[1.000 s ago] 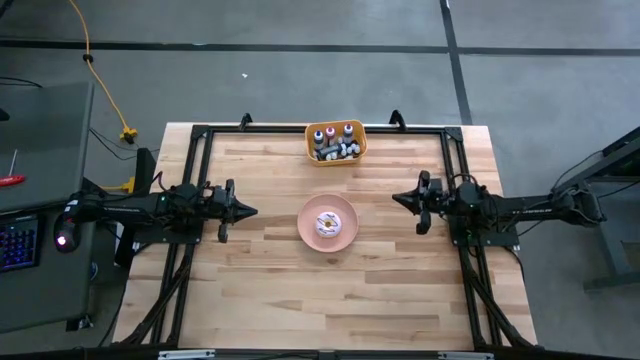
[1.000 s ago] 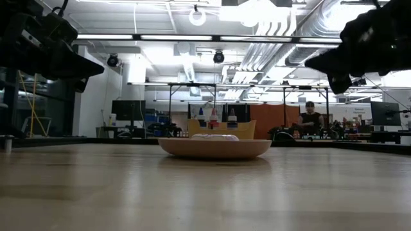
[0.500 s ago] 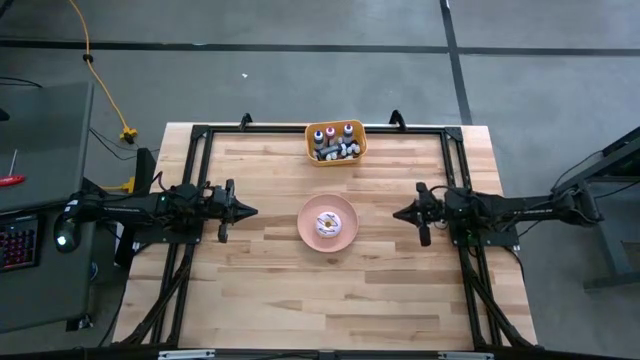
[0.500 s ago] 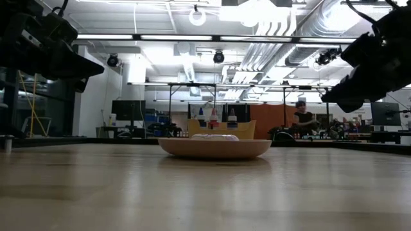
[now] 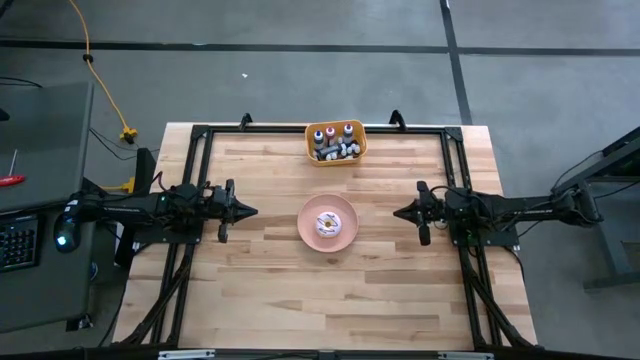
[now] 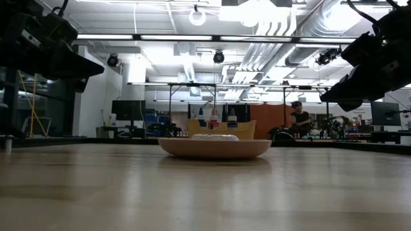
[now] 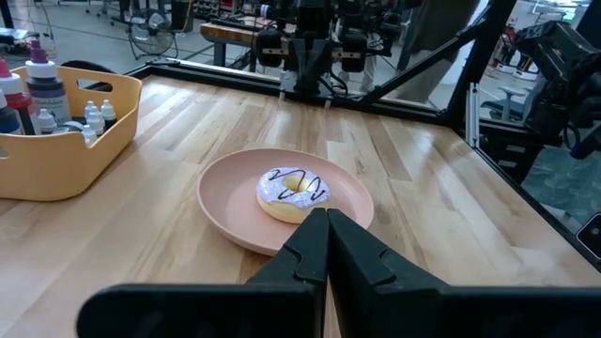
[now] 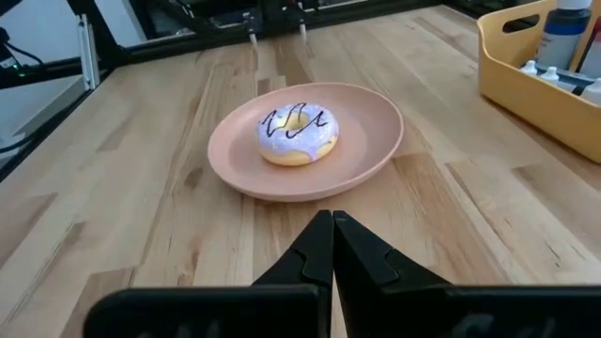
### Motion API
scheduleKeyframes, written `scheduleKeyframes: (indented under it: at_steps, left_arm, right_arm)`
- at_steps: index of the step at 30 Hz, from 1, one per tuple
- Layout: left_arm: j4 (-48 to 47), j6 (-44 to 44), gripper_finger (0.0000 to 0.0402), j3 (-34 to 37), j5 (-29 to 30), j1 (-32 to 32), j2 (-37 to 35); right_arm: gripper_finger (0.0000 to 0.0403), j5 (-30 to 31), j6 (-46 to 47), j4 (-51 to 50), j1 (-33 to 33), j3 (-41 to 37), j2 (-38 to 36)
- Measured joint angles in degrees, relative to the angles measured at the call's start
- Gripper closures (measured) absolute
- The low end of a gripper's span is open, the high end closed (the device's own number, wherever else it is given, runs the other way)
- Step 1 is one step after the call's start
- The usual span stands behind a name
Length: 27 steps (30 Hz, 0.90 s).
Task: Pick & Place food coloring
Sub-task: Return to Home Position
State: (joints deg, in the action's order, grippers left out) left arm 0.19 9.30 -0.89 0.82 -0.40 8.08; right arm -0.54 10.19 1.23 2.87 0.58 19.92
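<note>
Wooden worktop, bright workshop behind. Left claw and right claw, each pressed together and empty, face a pink plate between them. Food coloring sits in the orange bin, well aside of both tips. A low swing might clip the plate.

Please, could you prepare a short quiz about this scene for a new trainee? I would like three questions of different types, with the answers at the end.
1. True or false: all the small food coloring bottles in view are inside the orange plastic bin.
2. What lies on the round pink plate? A) a white-iced doughnut B) a red-capped bottle C) nothing
3. Fill in: the left gripper and the right gripper face the plate from opposite sides, both empty, with jaws ____ (open/shut).

Key: 1 true; 2 A; 3 shut.
</note>
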Motion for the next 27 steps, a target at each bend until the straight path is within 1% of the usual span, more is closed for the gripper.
scheduleKeyframes:
  at_steps: [27]
  left_arm:
    - [0.0, 0.0, 0.0401, 0.0, 0.0, 0.0, 0.0]
  right_arm:
    - [0.0402, 0.1, -0.2, 0.6, 0.0, 0.0, 0.0]
